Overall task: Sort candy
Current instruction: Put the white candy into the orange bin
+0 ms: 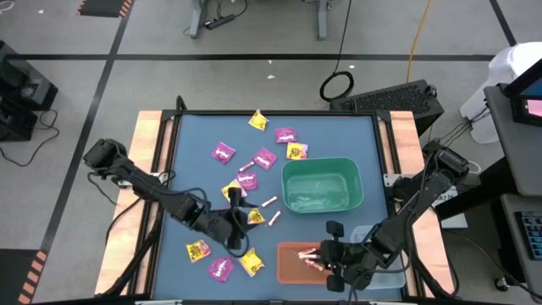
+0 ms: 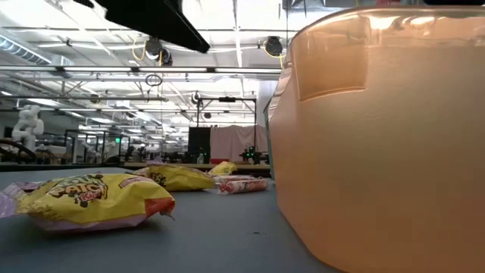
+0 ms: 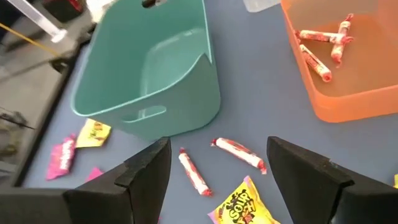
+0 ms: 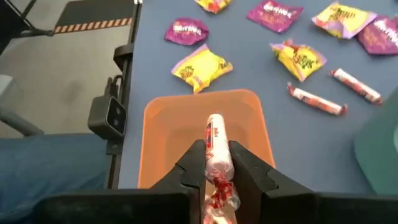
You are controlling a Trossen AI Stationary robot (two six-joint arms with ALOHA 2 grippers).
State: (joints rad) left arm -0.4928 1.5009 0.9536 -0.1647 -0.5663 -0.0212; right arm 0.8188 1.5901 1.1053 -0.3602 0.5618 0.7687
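Observation:
The candy lies scattered on the blue mat: magenta packets (image 1: 223, 152), yellow packets (image 1: 199, 249) and pink-white sticks (image 1: 269, 202). My right gripper (image 4: 214, 152) hovers over the orange bin (image 4: 161, 143), shut on one stick. That bin holds three sticks (image 3: 323, 43). My left gripper (image 3: 217, 171) is open above two loose sticks (image 3: 193, 171) and a yellow packet (image 3: 239, 205), beside the green bin (image 3: 149, 68), touching nothing. In the high view the left gripper (image 1: 237, 222) sits left of the orange bin (image 1: 288, 263) and the right gripper (image 1: 320, 254) over it. My right gripper pinches a pink-white stick (image 4: 214, 134) between its two fingers (image 4: 245, 165). The stick lies along the fingers, and one end juts forward past the fingertips. The gripper comes in from the table's right side, slanting down. The stick is lifted clear above the orange bin's floor.
The green bin (image 1: 322, 185) stands at mid-table right. A clear bin (image 1: 385, 263) lies under the right arm, right of the orange bin. In the low view the orange bin (image 2: 379, 152) fills the right half, with a yellow packet (image 2: 91, 201) and a stick (image 2: 242, 184) nearby.

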